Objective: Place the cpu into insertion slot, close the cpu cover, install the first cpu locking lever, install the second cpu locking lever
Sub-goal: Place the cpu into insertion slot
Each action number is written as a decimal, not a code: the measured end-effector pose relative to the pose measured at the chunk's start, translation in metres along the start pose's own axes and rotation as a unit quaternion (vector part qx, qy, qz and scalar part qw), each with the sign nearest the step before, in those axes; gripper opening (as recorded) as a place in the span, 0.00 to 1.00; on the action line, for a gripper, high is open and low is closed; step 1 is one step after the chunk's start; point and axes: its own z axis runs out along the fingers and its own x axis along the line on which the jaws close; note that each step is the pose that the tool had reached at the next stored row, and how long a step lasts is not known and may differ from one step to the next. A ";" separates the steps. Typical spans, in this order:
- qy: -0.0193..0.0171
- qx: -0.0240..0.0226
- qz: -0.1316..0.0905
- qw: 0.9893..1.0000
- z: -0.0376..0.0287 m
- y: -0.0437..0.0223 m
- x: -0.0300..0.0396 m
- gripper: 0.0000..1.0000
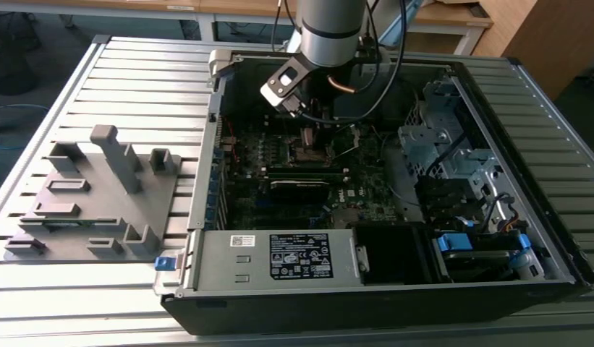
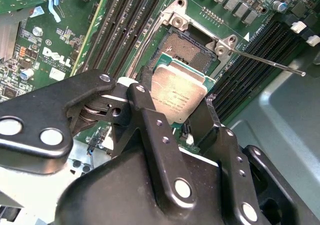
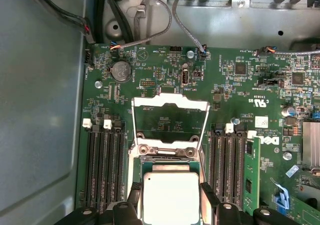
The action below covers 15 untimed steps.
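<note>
Fingers (image 2: pixel 212 117) of my gripper (image 2: pixel 177 94) pinch the cpu (image 2: pixel 179 97) by two opposite edges, partly over the insertion slot (image 2: pixel 187 52). At the exterior view's left lies a grey fixture plate (image 1: pixel 85 217). Right of it is the open computer case (image 1: pixel 374 311), the cpu cover (image 3: pixel 170 102) swung open.

A pale metal table (image 1: pixel 132 72) of long ribbed slats carries everything. Two things rest directly on it: an open computer case (image 1: pixel 374 303) and a grey fixture plate (image 1: pixel 85 217). The case lies on its side with its open face up, filling the middle and the exterior view's right, and its black wall is at the near edge. The fixture plate lies flat just beside the case on the exterior view's left. A tall post (image 1: pixel 118 159) stands toward its far side. Bare slats show at the far left corner and along the near edge.
</note>
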 end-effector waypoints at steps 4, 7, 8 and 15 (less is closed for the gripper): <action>0.000 0.000 0.000 1.000 0.0004 0.0000 0.0000 0.54; 0.000 0.000 0.000 1.000 0.0011 0.0000 0.0000 0.54; 0.000 0.000 0.000 1.000 0.0011 -0.0001 -0.0001 0.54; 0.000 0.000 0.000 1.000 0.0053 -0.0002 -0.0002 0.54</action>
